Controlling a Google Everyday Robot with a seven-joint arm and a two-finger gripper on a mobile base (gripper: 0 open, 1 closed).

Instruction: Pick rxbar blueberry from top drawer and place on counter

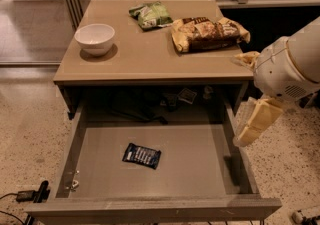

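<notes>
The rxbar blueberry, a small dark-blue wrapper with pale lettering, lies flat on the bottom of the open top drawer, a little left of its middle. The tan counter is directly above the drawer. My gripper hangs from the white arm at the right. It is just above the drawer's right side wall, well to the right of the bar and higher than it. Nothing shows in its grasp.
On the counter stand a white bowl at the left, a green chip bag at the back and a yellow-brown snack bag at the right. Dark clutter lies at the drawer cavity's back. Cables lie on the speckled floor at the lower left.
</notes>
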